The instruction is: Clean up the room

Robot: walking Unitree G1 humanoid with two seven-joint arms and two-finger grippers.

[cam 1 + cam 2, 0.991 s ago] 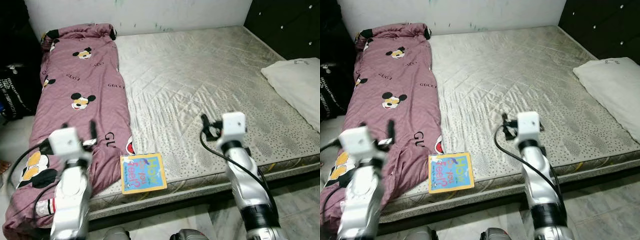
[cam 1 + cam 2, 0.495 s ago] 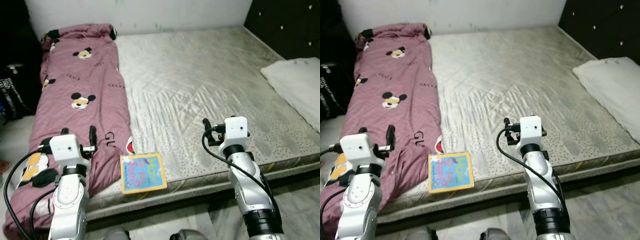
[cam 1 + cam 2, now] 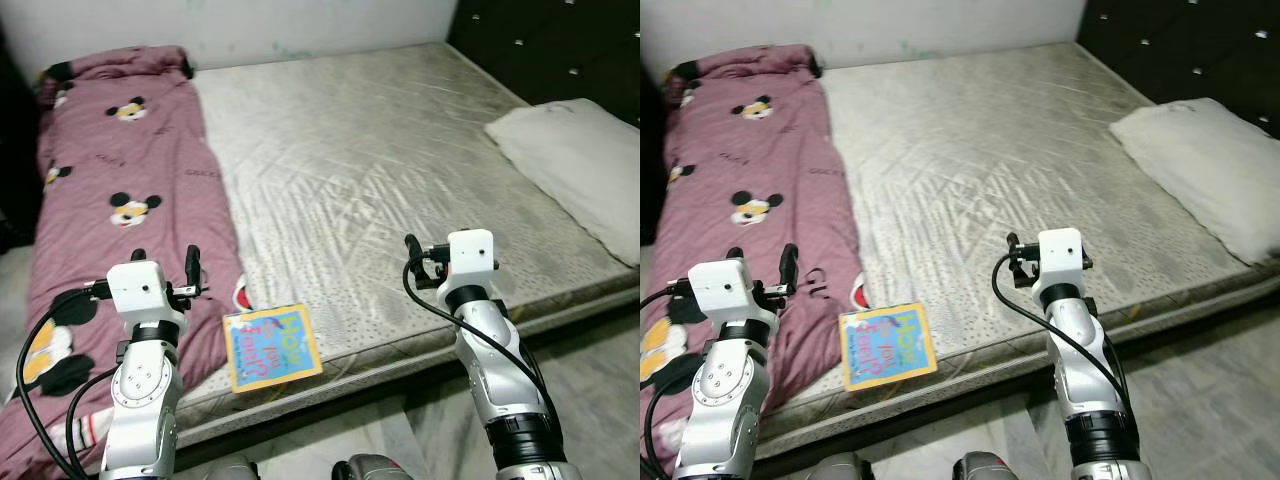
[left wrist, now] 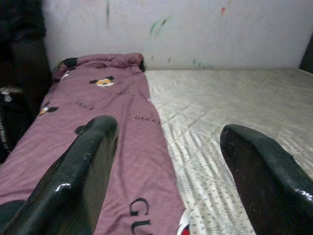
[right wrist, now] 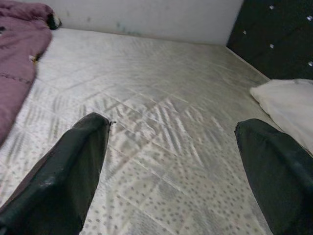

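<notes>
A bare mattress (image 3: 380,150) carries a maroon blanket (image 3: 110,180), white pillow (image 3: 575,165) and book (image 3: 272,346).

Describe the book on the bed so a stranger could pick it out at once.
Start at the grey mattress. Along its left side lies a maroon cartoon-print blanket. At the near edge beside it lies the book, flat, with a yellow border and blue cover, the only small bright thing there.

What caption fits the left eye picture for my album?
Robot faces a bed with a pink blanket, a book and a pillow.
</notes>
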